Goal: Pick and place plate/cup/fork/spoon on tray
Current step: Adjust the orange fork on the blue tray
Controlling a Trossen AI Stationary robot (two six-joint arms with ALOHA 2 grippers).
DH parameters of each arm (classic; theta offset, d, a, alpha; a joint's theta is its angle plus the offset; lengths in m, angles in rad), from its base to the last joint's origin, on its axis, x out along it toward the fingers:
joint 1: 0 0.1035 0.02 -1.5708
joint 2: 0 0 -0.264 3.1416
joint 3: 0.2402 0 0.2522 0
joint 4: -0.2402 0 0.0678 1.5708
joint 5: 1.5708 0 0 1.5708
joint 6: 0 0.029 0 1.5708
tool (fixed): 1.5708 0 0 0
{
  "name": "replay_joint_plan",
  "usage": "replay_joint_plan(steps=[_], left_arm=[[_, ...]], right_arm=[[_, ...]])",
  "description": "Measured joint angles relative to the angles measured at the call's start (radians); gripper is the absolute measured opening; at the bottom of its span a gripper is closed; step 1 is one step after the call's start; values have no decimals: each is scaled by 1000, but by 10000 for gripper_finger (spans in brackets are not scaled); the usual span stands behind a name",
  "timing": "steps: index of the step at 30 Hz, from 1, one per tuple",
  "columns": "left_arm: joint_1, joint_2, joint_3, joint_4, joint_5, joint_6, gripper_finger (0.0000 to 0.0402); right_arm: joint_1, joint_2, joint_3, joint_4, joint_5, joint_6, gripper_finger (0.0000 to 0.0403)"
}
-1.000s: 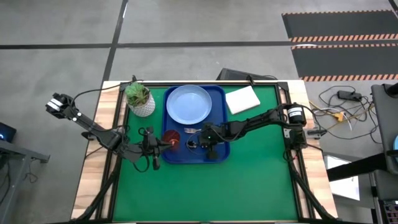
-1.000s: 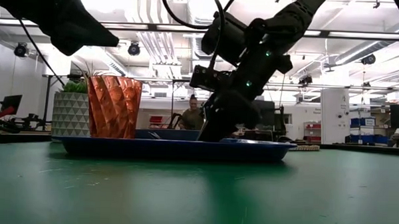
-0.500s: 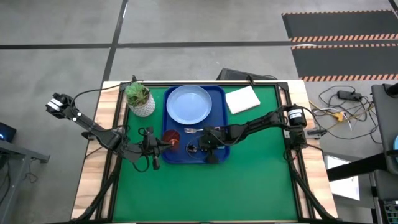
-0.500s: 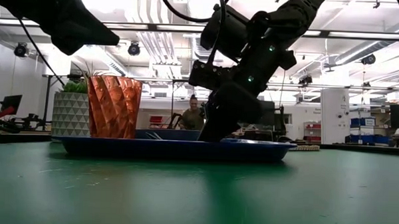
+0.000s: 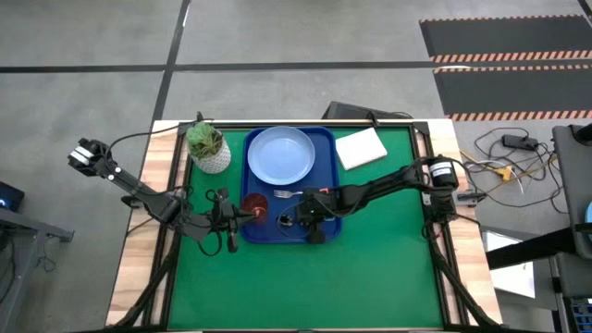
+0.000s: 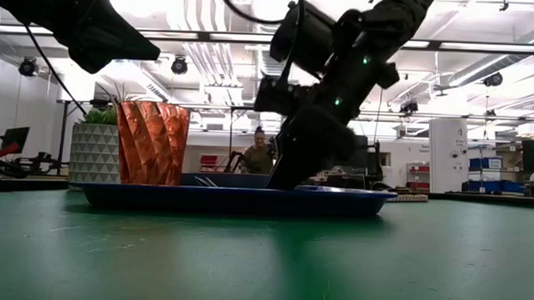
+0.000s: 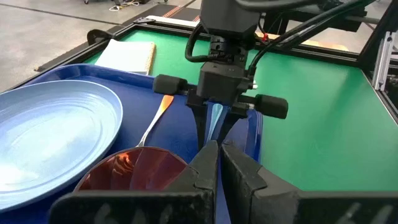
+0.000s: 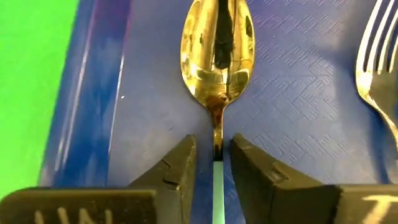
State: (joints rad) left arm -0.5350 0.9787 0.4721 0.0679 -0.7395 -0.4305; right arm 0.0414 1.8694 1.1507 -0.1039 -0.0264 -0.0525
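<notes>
The deep-blue tray (image 5: 326, 139) holds the pale-blue plate (image 5: 280, 154), the red-brown cup (image 5: 254, 204), the orange-handled fork (image 5: 289, 193) and the spoon (image 8: 217, 46). The spoon lies flat on the tray floor near its near edge. My right gripper (image 8: 214, 158) is low over the tray and narrowly open. Its fingers stand on either side of the spoon's neck and light-blue handle (image 8: 218, 186), with tray floor showing on both sides. My left gripper (image 7: 219, 162) is shut and empty, raised just left of the cup (image 7: 134, 171).
A white pot with a green plant (image 5: 211, 148) stands left of the tray's far corner. A white square pad (image 5: 361, 148) lies right of the tray. The green mat (image 5: 388, 268) is bare at the near and right sides. A person sits in the room behind (image 6: 260, 154).
My right gripper has gone a little toward the table's near edge over the tray and now stands still there.
</notes>
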Motion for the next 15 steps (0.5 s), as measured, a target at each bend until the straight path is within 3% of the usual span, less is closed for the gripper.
replay_joint_plan(steps=[7, 15], left_arm=[[0, 0, 0, 2, 0, 0, 0], [0, 0, 0, 3, 0, 2, 0]], right_arm=[[-25, -99, -1, -75, 3, -80, 100], [-152, -117, -29, -73, 28, -167, 48]])
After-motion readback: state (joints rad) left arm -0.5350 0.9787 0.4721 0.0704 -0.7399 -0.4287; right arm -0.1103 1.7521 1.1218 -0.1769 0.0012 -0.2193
